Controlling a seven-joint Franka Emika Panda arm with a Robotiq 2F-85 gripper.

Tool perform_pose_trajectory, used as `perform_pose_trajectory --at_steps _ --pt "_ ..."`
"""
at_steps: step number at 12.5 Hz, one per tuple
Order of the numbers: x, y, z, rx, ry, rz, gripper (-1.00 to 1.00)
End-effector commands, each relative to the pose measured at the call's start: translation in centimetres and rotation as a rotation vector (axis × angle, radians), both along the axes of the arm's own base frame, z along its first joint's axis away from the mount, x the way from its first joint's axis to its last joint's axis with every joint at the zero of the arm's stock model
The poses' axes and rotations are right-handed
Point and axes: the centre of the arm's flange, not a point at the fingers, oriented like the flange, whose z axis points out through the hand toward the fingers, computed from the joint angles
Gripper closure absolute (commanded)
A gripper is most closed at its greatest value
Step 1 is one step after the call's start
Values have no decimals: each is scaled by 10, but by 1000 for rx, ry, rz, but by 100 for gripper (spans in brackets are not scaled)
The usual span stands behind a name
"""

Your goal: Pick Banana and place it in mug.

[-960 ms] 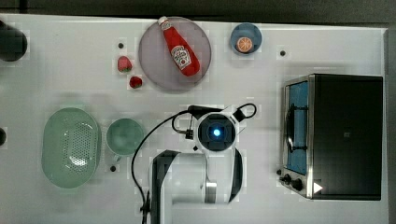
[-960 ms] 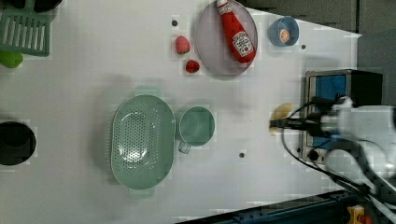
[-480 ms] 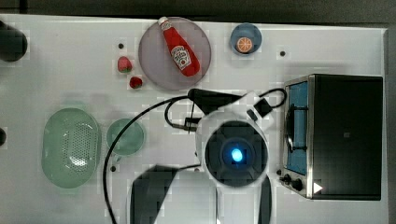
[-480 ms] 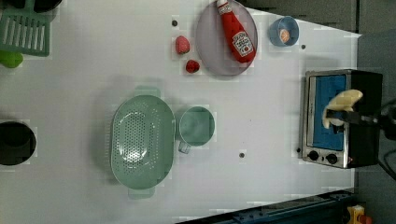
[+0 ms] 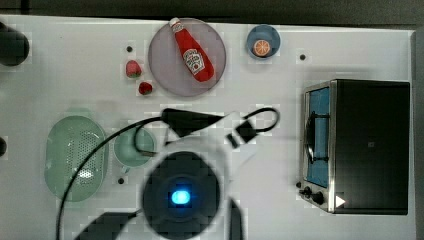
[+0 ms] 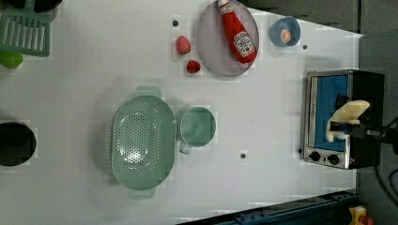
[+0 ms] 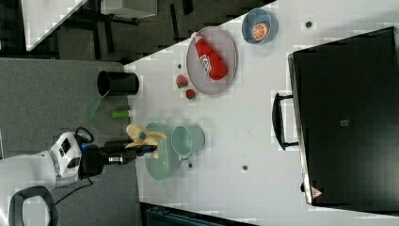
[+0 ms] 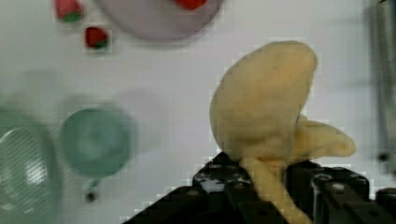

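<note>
In the left view the perforated basket (image 6: 143, 143) and the mug (image 6: 197, 126) sit touching, unmoved, and the banana (image 6: 346, 119) has climbed off the table: a second ago it lay low beside the toaster oven (image 6: 341, 118), now it hangs clamped in the gripper (image 6: 341, 127), raised in front of the oven's door. The pick looks done — what remains is the carry across to the mug and the release.

From the wrist view the banana (image 8: 266, 105) stands up from the closed fingers, the mug (image 8: 95, 141) well off to one side. In the top view the arm's body covers the gripper and part of the mug (image 5: 131, 148), so how near the fruit is to the rim is hard to judge — the right view puts the banana (image 7: 141, 135) over the basket's side.
</note>
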Motion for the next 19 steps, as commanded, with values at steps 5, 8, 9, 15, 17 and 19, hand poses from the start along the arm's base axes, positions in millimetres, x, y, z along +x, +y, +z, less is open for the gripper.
perform_pose_trajectory --at_steps 5,8,9,15,17,19 --pt "-6 147 -89 31 150 -283 49" --pt "7 173 -137 60 162 -325 49" --pt "11 177 -155 67 179 -335 49" --pt "27 187 -235 89 178 -346 49" --pt "26 188 -244 87 160 -398 23" --pt "15 190 -254 68 177 -449 -21"
